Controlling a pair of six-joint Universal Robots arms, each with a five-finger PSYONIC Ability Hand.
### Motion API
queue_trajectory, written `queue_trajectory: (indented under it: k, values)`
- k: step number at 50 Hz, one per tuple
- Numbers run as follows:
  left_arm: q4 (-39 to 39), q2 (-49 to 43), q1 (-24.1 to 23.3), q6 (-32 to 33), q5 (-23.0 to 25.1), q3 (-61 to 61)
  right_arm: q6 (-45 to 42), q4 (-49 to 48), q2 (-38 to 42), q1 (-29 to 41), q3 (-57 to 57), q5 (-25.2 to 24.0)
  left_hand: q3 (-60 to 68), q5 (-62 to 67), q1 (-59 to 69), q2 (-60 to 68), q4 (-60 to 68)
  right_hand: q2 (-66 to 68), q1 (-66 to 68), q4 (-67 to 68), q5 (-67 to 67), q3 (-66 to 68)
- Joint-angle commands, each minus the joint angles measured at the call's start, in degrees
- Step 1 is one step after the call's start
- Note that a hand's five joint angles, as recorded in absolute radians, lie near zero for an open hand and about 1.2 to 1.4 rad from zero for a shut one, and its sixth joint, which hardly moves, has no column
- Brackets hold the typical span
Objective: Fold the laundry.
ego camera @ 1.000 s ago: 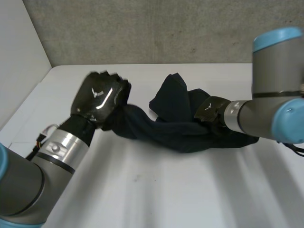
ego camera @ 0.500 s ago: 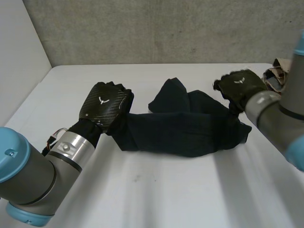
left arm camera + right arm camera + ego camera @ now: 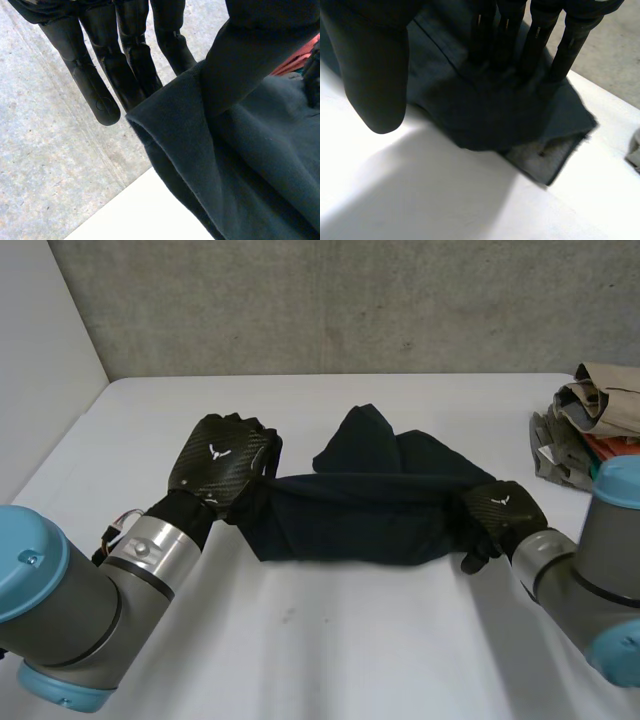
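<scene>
Head view, nearest to farthest. Over the white table (image 3: pixel 330 640), the left hand (image 3: pixel 222 462) holds up one end of a dark navy garment (image 3: pixel 350 515), and the right hand is low at the other end. The garment is bunched in a long band across the table's middle, with one fold reaching toward the far side.

Left wrist view: the garment's edge is pinched between the thumb (image 3: pixel 240 60) and the straight fingers (image 3: pixel 127 65), so this hand grips the cloth.

Right wrist view: straight fingers (image 3: pixel 535 45) press down on the garment's end. The thumb (image 3: pixel 375 75) is held apart above the table, so this hand is spread and clasps nothing.

Far right in the head view: a pile of clothes (image 3: pixel 590 415), well apart from the garment. Beyond the table stands a grey wall (image 3: pixel 300 300).
</scene>
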Motion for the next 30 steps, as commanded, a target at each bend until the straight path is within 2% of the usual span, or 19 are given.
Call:
queue_trajectory:
  k: [1, 5, 9, 10, 16, 20, 21, 24, 25, 28, 30]
  values:
    - [0.10, -1.44, 0.05, 0.03, -0.19, 0.93, -2.04, -2.81, 8.68, 1.24, -7.63, 2.82, 11.57, 13.49, 13.48, 11.21, 11.20, 2.88, 2.32, 3.48, 4.61, 2.72]
    - [0.10, -2.58, 0.05, 0.20, -0.19, 1.54, -2.83, -2.90, 12.46, 2.74, -11.42, 3.00, 11.57, 13.49, 13.48, 11.21, 11.20, 7.91, 7.36, 8.51, 9.65, 7.76]
    - [0.10, -3.81, 0.13, 0.20, -0.37, 2.42, -2.75, -3.78, 14.40, 2.92, -13.79, 2.82, 11.57, 13.49, 13.48, 11.21, 11.20, 34.26, 33.70, 34.85, 35.99, 34.10]
    - [0.10, -3.90, 0.13, 0.20, -0.46, 2.51, -2.75, -4.65, 14.31, 2.92, -14.32, 2.82, 11.57, 13.49, 13.48, 11.21, 11.20, 53.49, 52.93, 54.08, 55.22, 53.33]
    - [-0.60, -3.38, 1.19, 0.29, -1.95, 3.56, -2.31, -5.28, 10.81, 2.74, -14.76, 2.82, 11.57, 13.49, 13.48, 11.21, 11.20, 53.96, 53.40, 54.55, 55.69, 53.80]
    - [-1.04, 0.74, 1.72, 0.29, -4.50, 4.62, -3.01, -0.63, 0.98, 2.22, -15.11, 2.30, 11.57, 13.49, 13.48, 11.21, 11.20, 53.96, 53.40, 54.55, 55.69, 53.80]
    - [-1.30, 2.15, 1.80, 0.29, -4.94, 4.79, -3.62, 3.39, -3.66, 2.39, -16.33, 1.95, 11.57, 13.49, 13.48, 11.21, 11.20, 53.96, 53.40, 54.55, 55.69, 53.80]
    - [-3.14, 7.42, 2.42, 0.12, -5.73, 5.67, -4.85, 10.78, -9.22, 2.48, -20.72, 0.81, 11.57, 13.49, 13.48, 11.21, 11.20, 53.96, 53.40, 54.55, 55.69, 53.80]
    - [-3.76, 8.56, 2.77, 0.12, -5.73, 6.11, -5.81, 16.55, -11.85, 2.39, -24.65, -0.68, 11.57, 13.49, 13.48, 11.21, 11.20, 53.96, 53.40, 54.55, 55.69, 53.80]
    - [-7.09, 12.96, 4.26, -0.15, -5.73, 8.22, -7.57, 26.16, -13.90, 2.04, -32.14, -3.50, 11.57, 13.49, 13.48, 11.21, 11.20, 53.96, 53.40, 54.55, 55.69, 53.80]
    - [-9.20, 15.16, 5.05, -0.32, -5.73, 9.36, -9.42, 35.56, -13.99, 1.69, -41.18, -6.13, 11.57, 13.49, 13.48, 11.21, 11.20, 53.96, 53.40, 54.55, 55.69, 53.80]
